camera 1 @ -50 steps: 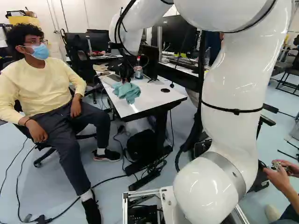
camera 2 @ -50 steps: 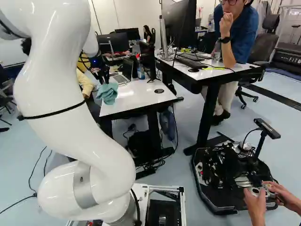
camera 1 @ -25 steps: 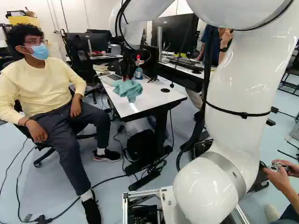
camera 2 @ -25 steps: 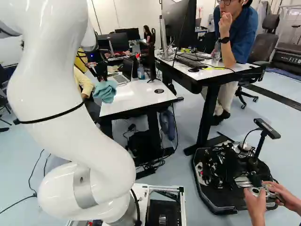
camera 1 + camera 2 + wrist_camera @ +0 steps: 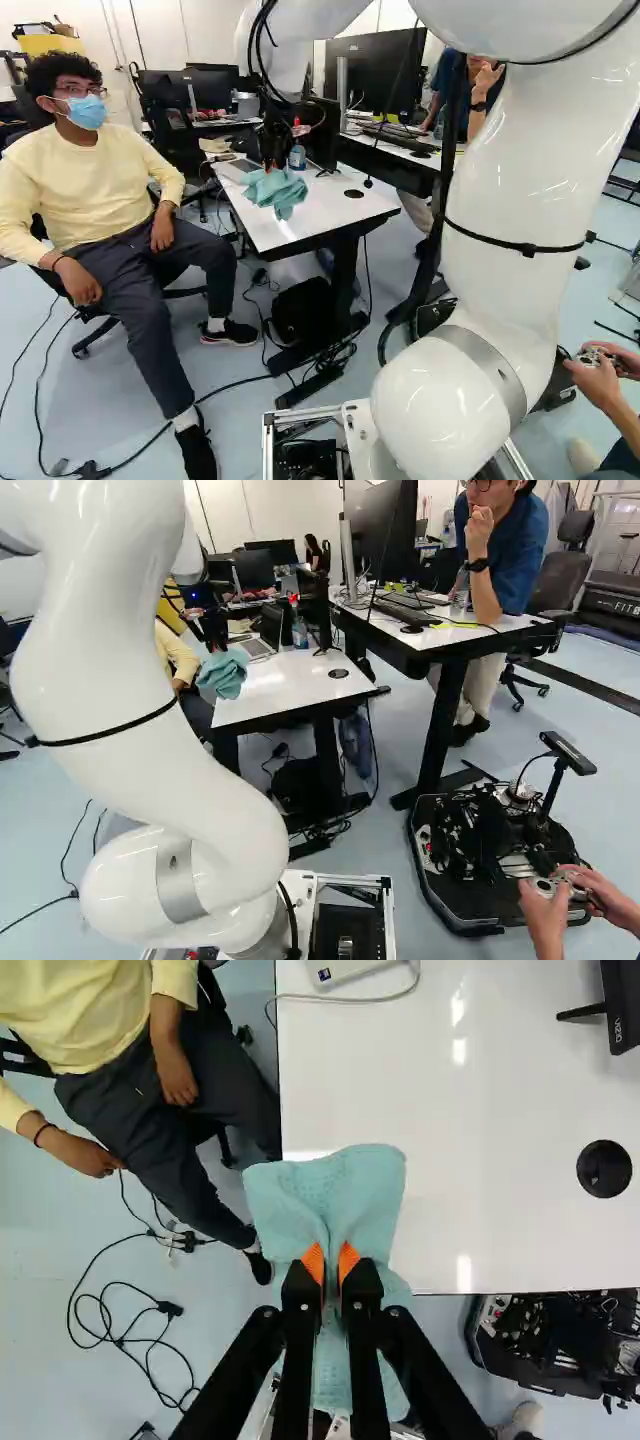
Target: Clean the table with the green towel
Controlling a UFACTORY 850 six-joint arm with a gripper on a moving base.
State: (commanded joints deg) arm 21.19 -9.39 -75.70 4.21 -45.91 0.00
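Green towel (image 5: 275, 190) hangs from the gripper (image 5: 269, 164) at the near left corner of the white-topped table (image 5: 325, 213), between ten and eleven o'clock in the left base view, and at ten in the right. The wrist view gives what the base views hide: orange pads (image 5: 313, 1261) pinching a fold of the cloth from both sides. With twelve straight ahead of the gripper, that view puts the laptop's corner (image 5: 345, 968) at twelve, the black monitor's edge (image 5: 625, 1005) between one and two, and the round black grommet (image 5: 604, 1169) at two. The cloth overlaps the table's edge there; whether it touches the top, I cannot tell.

Only the base views show the spray bottle (image 5: 300, 633), at two o'clock from the cloth in the right one. The low black platform (image 5: 470, 905), mostly behind the arm in the left base view, shows plainly at four o'clock in the right.
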